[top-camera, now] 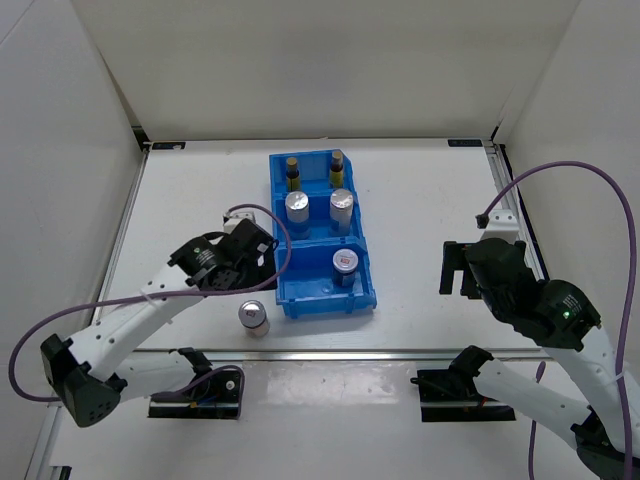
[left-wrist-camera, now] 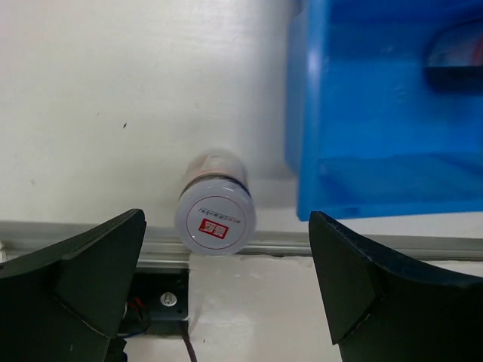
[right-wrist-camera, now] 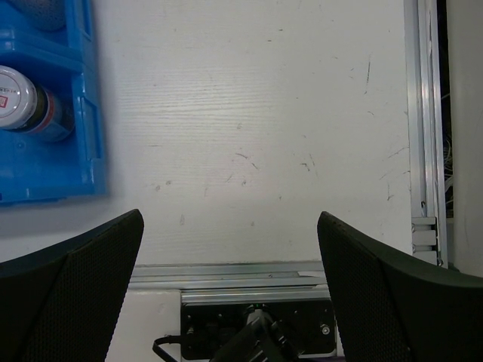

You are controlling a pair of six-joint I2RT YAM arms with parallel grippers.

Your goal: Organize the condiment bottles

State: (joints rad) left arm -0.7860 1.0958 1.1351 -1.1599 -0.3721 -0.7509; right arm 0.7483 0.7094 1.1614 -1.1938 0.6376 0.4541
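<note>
Loose jar (top-camera: 253, 317) left to bin, by my read; L gripper (top-camera: 255, 243) open, empty, hovering near it; R gripper (top-camera: 455, 270) open, empty, well apart.
Blue bin (top-camera: 310, 297) x1, 3 compts; cylinders (top-camera: 297, 208) x2, mid compt; amber bottles (top-camera: 292, 172) x2, far compt; short jars x2: binned jar (top-camera: 345, 265) in near compt, loose jar upright on table (top-camera: 200, 190) just off bin's near-left corner. Next I'd lower L over it, close, lift over wall.

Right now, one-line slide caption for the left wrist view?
Open left hand frames a short red-marked jar standing on the table just outside the blue bin.
</note>
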